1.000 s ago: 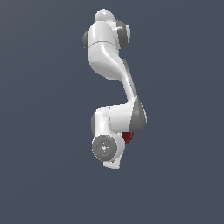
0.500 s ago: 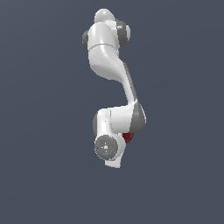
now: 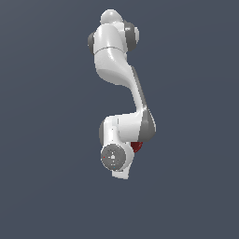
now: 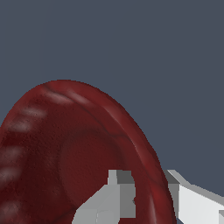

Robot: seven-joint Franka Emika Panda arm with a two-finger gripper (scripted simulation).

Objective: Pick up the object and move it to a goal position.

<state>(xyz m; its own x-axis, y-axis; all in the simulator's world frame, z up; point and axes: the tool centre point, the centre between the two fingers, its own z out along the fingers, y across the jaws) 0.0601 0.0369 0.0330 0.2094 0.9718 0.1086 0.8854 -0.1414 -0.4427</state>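
The object, a dark red ribbed bowl (image 4: 65, 148), fills much of the wrist view. My gripper (image 4: 145, 178) is shut on its rim, with one finger (image 4: 114, 194) inside the bowl and the other finger (image 4: 192, 201) outside it. In the exterior view only a small red patch of the bowl (image 3: 137, 147) shows behind the white wrist (image 3: 113, 157). The fingers are hidden there by the arm.
Plain dark grey-blue background lies all around the arm (image 3: 116, 56) in both views. No table edge, goal marker or other object shows.
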